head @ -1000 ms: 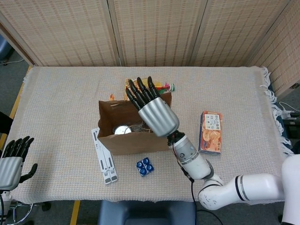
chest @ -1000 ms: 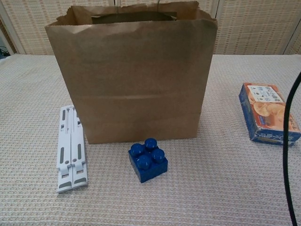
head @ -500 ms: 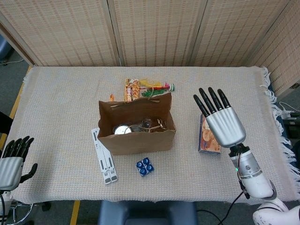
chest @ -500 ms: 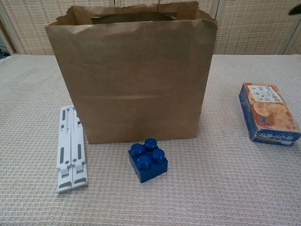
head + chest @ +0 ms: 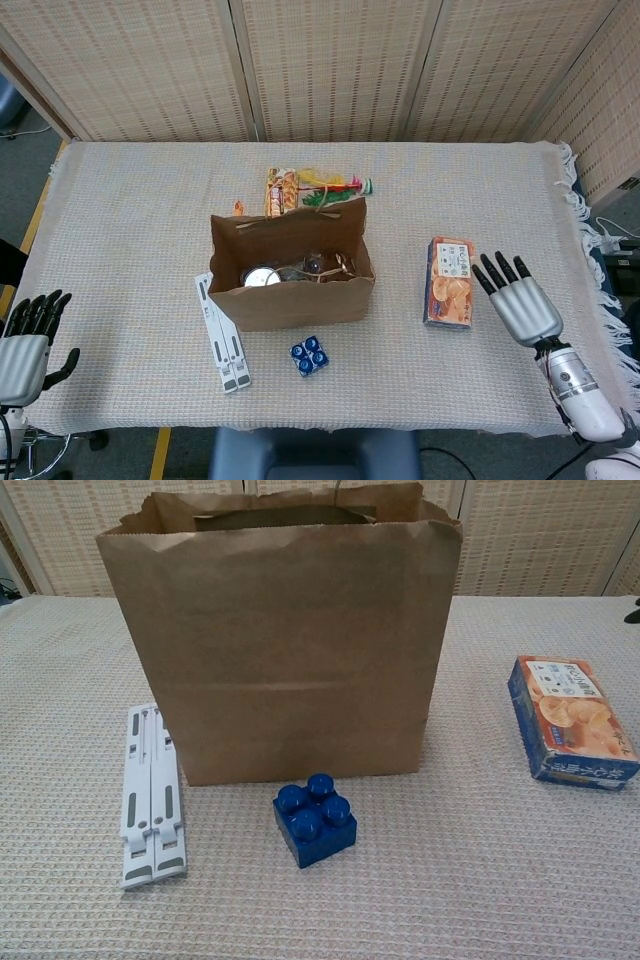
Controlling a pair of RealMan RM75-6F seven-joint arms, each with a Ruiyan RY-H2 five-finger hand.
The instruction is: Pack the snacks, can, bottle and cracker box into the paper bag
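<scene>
The brown paper bag [image 5: 290, 290] [image 5: 285, 650] stands upright at the table's middle, open on top, with a can lid [image 5: 261, 277] and other items visible inside. Snack packets [image 5: 310, 187] lie just behind the bag. The orange and blue cracker box [image 5: 450, 281] [image 5: 571, 718] lies flat to the bag's right. My right hand [image 5: 517, 301] hovers just right of the box with fingers spread and empty. My left hand [image 5: 25, 340] hangs off the table's near left edge, fingers apart, holding nothing.
A white folded stand [image 5: 222, 332] [image 5: 150, 795] lies left of the bag's front. A blue toy brick [image 5: 309, 355] [image 5: 314, 819] sits in front of the bag. The table's fringed right edge [image 5: 585, 240] is close to my right hand.
My right hand swung from above the bag over to the right and came down beside the cracker box. The left hand stayed still.
</scene>
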